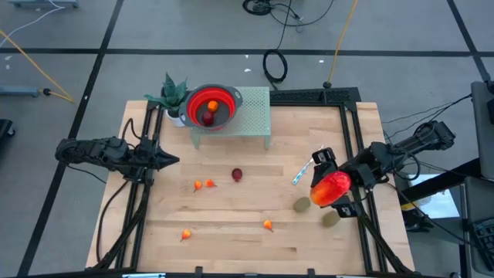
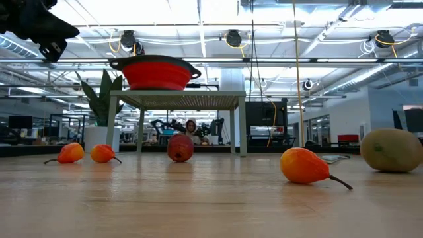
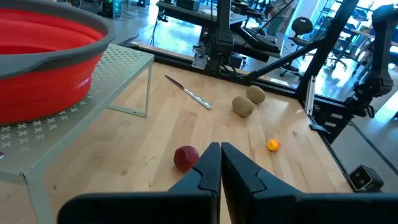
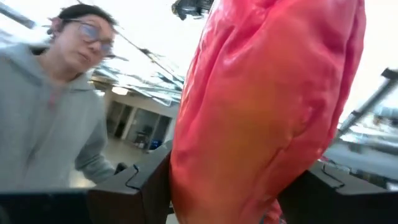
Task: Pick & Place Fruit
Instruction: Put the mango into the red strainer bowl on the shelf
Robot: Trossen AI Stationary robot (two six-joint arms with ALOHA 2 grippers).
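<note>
My right gripper [image 1: 328, 184] holds the big red-orange oval fruit [image 1: 332, 188] above the table's right side; that fruit fills the right wrist view [image 4: 261, 106]. My left gripper [image 1: 174, 161] hovers shut at the table's left, holding nothing. On the table lie a dark red round fruit [image 1: 237, 175], two tiny orange pieces [image 1: 204, 184] side by side, two more [image 1: 186, 234] [image 1: 268, 225], and two brownish-green ovals [image 1: 302, 205] [image 1: 330, 218]. The red bowl [image 1: 210, 106] holds an orange and a dark red piece and stands on a pale green rack [image 1: 251, 116]. My right gripper pinches the red-orange fruit between its two fingers [image 4: 140, 183], one on each flank of the fruit's body [image 4: 186, 168]. The fingers come from the table's right side and tilt upward. The fruit is lifted clear of the table.
A slim blue-and-white stick [image 1: 301, 174] lies just left of the right gripper. A potted plant [image 1: 174, 96] stands beside the bowl at the far left. A person in a grey hoodie [image 4: 50, 124] shows beyond the table. Bare wood spans the table's middle and near side.
</note>
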